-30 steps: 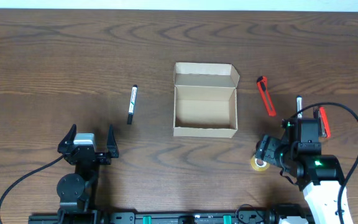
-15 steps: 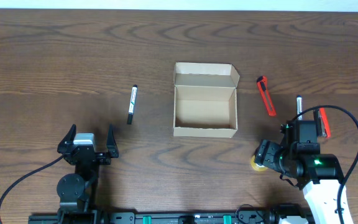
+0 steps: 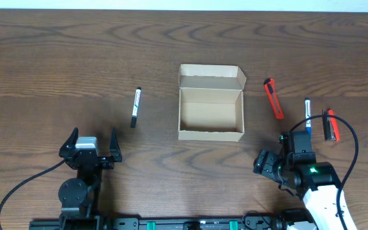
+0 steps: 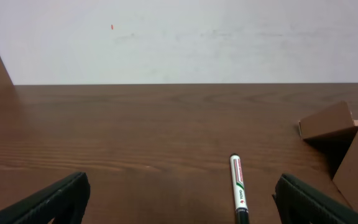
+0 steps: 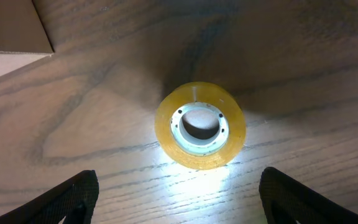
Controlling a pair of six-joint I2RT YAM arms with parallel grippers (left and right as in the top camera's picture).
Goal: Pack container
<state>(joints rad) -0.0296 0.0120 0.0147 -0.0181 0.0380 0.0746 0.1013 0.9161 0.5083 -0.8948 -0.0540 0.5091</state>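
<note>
Dark brown wooden worktop point(image 3: 56, 57) with one box, one marker, one pen, one cutter, one stapler and one tape roll.

One small tan cardboard container point(image 3: 211, 105) sits mid-worktop, its flap lid open towards the far edge. On its left lies one black-and-white marker pen point(image 3: 135, 107). On its right lie one red utility cutter just beside it point(image 3: 273, 98) and one red-and-black stapler nearer the right edge point(image 3: 330, 124), with one blue pen point(image 3: 307, 114) between them. Only the right wrist view shows the yellow tape roll point(image 5: 200, 124), lying flat; overhead, the arm hides it. The left wrist view shows green and red print on the marker, too small to read. The left claw point(image 3: 93, 139) is spread wide, holding nothing. The right claw point(image 5: 178, 186) is spread too, not touching the roll.
</note>
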